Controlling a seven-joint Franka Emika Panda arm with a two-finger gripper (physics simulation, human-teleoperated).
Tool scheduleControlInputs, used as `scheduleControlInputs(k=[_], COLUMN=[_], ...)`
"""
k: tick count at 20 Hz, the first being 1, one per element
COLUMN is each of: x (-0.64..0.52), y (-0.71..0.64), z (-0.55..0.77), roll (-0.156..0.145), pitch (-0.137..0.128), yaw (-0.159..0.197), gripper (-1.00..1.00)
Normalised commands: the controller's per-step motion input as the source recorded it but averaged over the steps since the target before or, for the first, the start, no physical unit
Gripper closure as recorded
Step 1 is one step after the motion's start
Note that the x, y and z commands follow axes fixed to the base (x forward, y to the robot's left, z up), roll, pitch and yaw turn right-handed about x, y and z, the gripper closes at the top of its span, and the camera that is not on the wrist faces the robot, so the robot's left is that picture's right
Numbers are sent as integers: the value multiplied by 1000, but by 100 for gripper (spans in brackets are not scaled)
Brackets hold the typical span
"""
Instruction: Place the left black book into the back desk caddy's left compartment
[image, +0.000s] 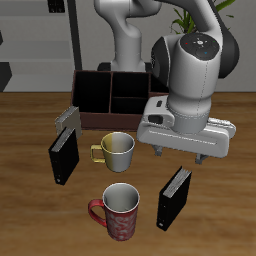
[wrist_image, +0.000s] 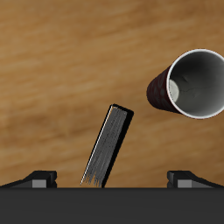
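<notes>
Nearest the table's front edge stands a red patterned mug, upright with its handle turned away from the right black book. This book stands just beside the mug, also close to the front edge, upright on its narrow side and a little tilted. The gripper hangs above the book, and its two fingers are spread wide, with nothing between them. In the wrist view the book appears between the two fingertips but below them, not touched, and the mug lies to one side of it.

Farther back, near the middle of the table, is a pale yellow-green mug, and beside it another black book stands upright. Behind this book a grey book leans near the back desk caddy. The caddy sits toward the table's back edge, open on top, with dark walls. Which bay is the left compartment I cannot tell for sure.
</notes>
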Motion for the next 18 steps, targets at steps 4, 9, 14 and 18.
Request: scheduleControlInputs(k=[4,9,14,18], x=[88,83,173,91], y=[49,3,-4,-38], z=[-106,-66,-176,-142], roll=[0,-12,5,-12], pitch=[18,17,41,20], yaw=[-36,-17,-16,-13], gripper=[-100,-100,-100,-100])
